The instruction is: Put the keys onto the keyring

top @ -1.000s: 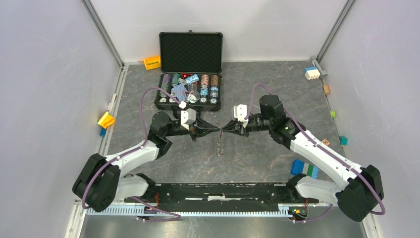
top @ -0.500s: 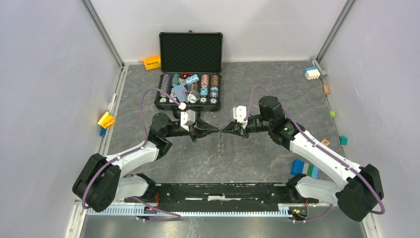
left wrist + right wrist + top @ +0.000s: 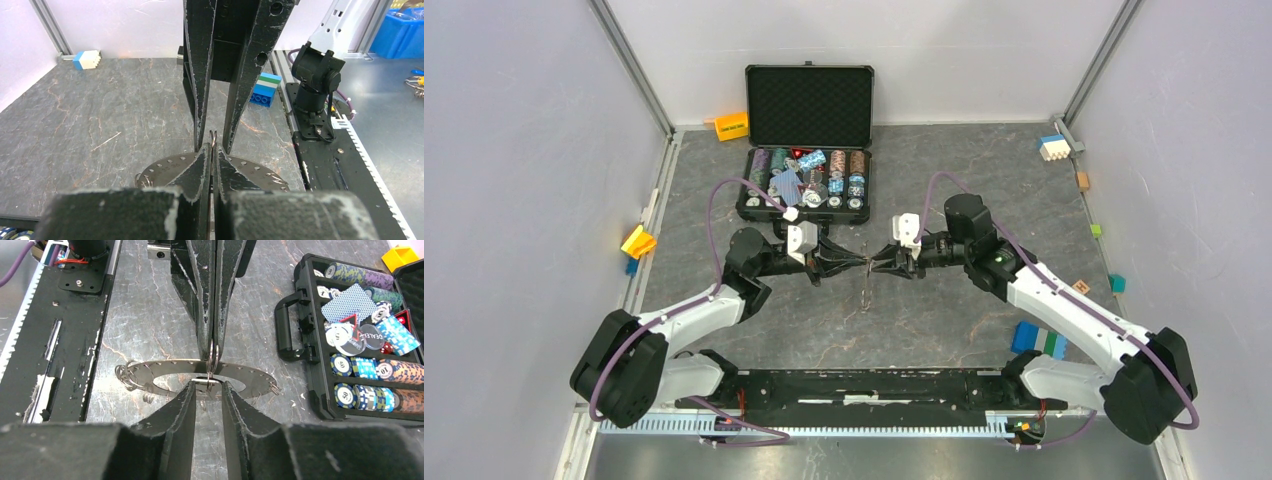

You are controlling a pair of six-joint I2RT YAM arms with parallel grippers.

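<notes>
Left gripper [image 3: 212, 352] pinches the flat grey perforated metal keyring [image 3: 170, 366]; narrowly parted right gripper [image 3: 207, 387] at its rim should align squarely, feed slowly.

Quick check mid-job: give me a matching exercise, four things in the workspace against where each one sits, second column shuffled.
1. large flat grey metal keyring
2. black hard case of poker chips
3. blue, green and white toy brick
4. yellow plastic block

A. at the left edge of the table
B. far side, lid up
C. beside the right arm, near its base
D. raised above mid-table

Pairs: 1-D, 2-B, 3-C, 4-A
</notes>
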